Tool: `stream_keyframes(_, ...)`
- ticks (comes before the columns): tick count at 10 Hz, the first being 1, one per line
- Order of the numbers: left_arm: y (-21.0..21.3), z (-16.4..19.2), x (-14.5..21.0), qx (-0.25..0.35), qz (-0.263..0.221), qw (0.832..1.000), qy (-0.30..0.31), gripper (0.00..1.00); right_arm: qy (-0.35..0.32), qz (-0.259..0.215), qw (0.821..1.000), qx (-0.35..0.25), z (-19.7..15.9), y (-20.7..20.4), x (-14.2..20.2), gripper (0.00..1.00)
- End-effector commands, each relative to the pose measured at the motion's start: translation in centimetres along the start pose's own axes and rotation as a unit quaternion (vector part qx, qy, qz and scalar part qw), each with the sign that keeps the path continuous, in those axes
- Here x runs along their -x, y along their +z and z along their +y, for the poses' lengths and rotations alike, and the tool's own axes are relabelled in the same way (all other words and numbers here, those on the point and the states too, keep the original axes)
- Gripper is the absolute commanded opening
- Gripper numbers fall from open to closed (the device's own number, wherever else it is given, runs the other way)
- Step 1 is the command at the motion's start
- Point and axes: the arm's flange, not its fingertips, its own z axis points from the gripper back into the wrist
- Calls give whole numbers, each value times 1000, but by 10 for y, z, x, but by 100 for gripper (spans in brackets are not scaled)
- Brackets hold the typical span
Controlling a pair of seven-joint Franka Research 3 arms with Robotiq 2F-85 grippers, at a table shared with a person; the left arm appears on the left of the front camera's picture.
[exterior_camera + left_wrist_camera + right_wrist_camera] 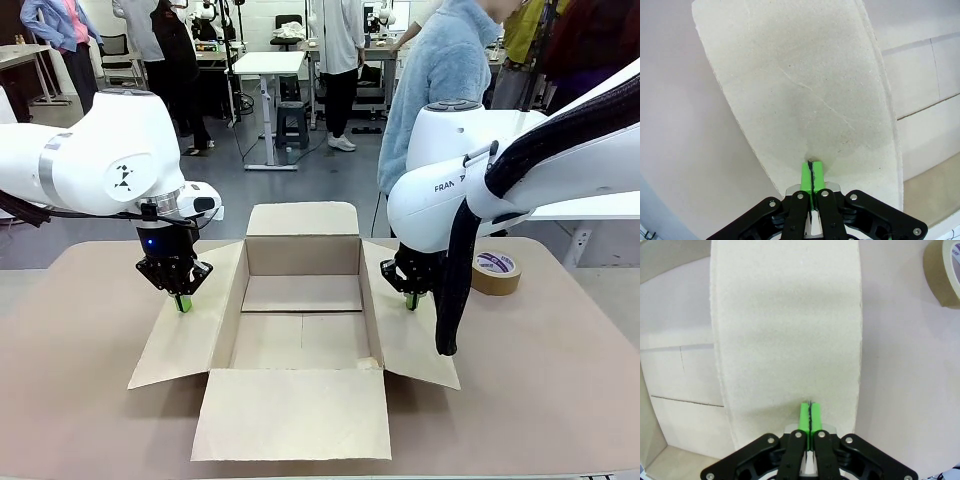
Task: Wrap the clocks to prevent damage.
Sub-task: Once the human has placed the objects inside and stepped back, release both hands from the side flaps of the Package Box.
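Observation:
The clocks are out of view. An open cardboard box (300, 255) stands mid-table with all its flaps spread outward and nothing inside it. My left gripper (182, 303) (812, 167) is shut, its green pads pressed together, with the tips down on the box's left flap (185, 335) (805, 90). On the other side, the tips of my shut right gripper (411, 300) (810, 409) rest on the right flap (412, 345) (785, 330). Neither gripper holds anything.
A brown tape roll (495, 272) (944, 270) lies on the table right of the box, close behind my right arm. A person in a light blue sweater (440, 80) stands at the far side. The front flap (295, 412) lies flat toward me.

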Motion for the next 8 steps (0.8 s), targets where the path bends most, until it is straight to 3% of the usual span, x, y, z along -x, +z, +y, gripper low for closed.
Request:
stream_keyframes(1,0,0,0,0,0,1000,0,0,-2,2,1000,2,2,-2,2,1)
stream_keyframes(8,0,0,0,0,0,1000,0,0,-2,2,1000,2,2,-2,2,1)
